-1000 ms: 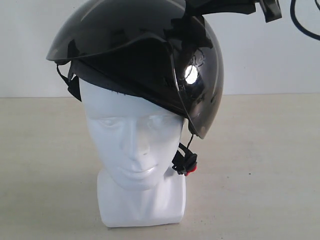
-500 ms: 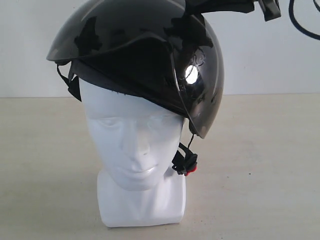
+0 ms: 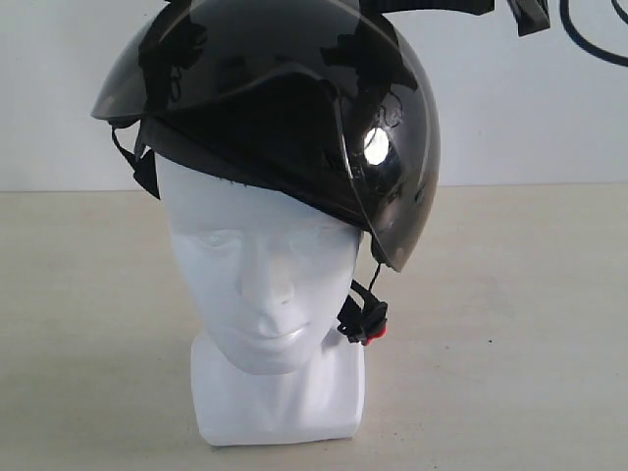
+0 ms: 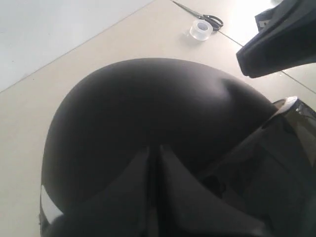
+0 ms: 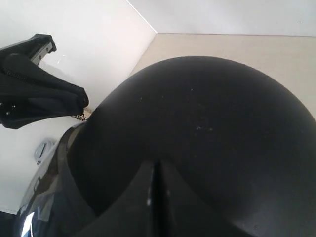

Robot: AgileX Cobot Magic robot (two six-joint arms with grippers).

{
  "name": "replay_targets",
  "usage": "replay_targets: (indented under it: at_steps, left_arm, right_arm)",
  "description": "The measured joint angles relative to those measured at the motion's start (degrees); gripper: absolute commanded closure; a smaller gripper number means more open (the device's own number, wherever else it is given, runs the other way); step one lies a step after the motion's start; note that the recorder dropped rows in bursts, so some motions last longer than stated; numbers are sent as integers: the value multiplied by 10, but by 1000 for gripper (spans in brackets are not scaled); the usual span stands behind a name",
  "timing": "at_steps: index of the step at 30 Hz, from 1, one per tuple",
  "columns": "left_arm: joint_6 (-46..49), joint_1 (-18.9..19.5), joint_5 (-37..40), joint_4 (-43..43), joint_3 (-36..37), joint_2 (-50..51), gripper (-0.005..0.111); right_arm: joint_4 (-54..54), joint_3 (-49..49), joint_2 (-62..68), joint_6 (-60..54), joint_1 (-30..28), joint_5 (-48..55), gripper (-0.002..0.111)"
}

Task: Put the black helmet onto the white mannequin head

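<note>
The black helmet (image 3: 285, 108) sits on the white mannequin head (image 3: 265, 285), tilted so its smoky visor (image 3: 226, 49) rises to the left. Its strap with the red buckle (image 3: 371, 334) hangs beside the neck. In the left wrist view my left gripper (image 4: 154, 148) is shut, empty, its tips at the matte shell (image 4: 138, 108). In the right wrist view my right gripper (image 5: 155, 164) is likewise shut and empty against the crown (image 5: 207, 118). Whether the tips press the shell I cannot tell.
The right arm (image 3: 432, 6) crosses the top edge of the exterior view, with a black cable (image 3: 589, 44) beside it. A tape roll (image 4: 201, 29) and scissors (image 4: 210, 19) lie on the beige table (image 3: 510, 324) off to the side of the head. A white wall stands at the back.
A dark arm shape has come in over the helmet's upper left, and its reflection on the visor has grown. The right arm has shifted slightly upward. Helmet and head have not moved.
</note>
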Motion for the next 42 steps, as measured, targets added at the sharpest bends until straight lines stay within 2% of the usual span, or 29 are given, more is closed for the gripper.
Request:
replay_targets:
  at_steps: [12,25,42]
  left_arm:
    - [-13,-1,4,-10,2,0,102]
    - [-32,-1,4,2,23,-17,102]
    - [-37,-1,-11,-8,101,-58,102]
  right_arm:
    - [0,0,0,-7,7,37,108]
    - [19,-1,-1,6,80,43,108]
    - [18,-1,-1,24,81,78,108]
